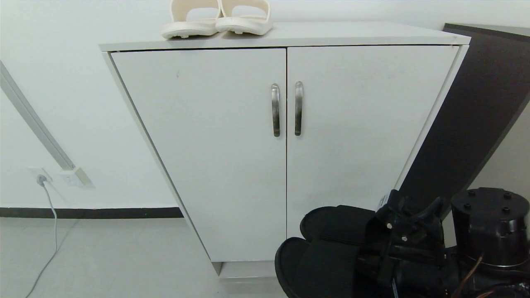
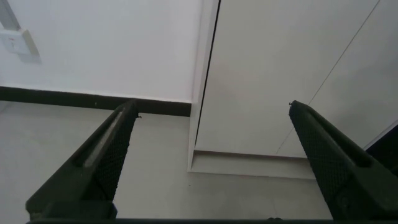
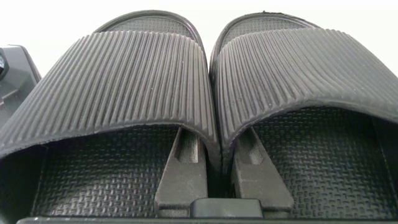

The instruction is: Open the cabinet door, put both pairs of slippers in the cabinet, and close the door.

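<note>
A white two-door cabinet point(image 1: 207, 157) stands against the wall with both doors shut, two metal handles point(image 1: 275, 109) side by side at the middle. A pair of cream slippers point(image 1: 217, 18) rests on its top. Low at the right, my right gripper point(image 1: 372, 248) is shut on a pair of black ribbed slippers point(image 1: 327, 244), pinching the inner straps together point(image 3: 214, 124) in front of the right door's lower part. In the left wrist view, my left gripper point(image 2: 211, 155) is open, facing the cabinet's lower left corner point(image 2: 199, 155) with nothing between its fingers.
A wall socket point(image 1: 39, 176) with a grey cable point(image 1: 51, 231) sits left of the cabinet above a dark skirting strip. A dark panel point(image 1: 476, 124) leans to the right of the cabinet. Bare floor point(image 1: 103, 256) lies in front on the left.
</note>
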`<state>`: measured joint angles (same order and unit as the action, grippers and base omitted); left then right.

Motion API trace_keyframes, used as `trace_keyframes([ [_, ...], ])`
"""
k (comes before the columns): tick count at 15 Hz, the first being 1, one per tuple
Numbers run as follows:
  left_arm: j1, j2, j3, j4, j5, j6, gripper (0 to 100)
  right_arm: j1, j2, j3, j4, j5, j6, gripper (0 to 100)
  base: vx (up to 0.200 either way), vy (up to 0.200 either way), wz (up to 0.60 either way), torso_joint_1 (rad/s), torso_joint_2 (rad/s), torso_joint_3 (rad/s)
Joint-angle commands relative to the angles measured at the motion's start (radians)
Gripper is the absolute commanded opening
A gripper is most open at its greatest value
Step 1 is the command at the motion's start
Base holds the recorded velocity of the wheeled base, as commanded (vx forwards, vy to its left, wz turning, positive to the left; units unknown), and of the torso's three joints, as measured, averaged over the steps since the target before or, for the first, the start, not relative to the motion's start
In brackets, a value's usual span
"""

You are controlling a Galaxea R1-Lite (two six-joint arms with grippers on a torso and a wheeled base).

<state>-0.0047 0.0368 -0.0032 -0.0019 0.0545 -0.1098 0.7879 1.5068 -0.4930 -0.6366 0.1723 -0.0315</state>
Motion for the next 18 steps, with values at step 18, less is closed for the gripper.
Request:
trace_keyframes([
  [18, -0.117, 0.782, -0.204, -0.460, -0.194, -0.087, 100, -0.001, 0.044, 0.025, -0.048, 0.003, -0.019, 0, 0.000, 0.000, 0.00, 0.000, 0.00, 0.000],
])
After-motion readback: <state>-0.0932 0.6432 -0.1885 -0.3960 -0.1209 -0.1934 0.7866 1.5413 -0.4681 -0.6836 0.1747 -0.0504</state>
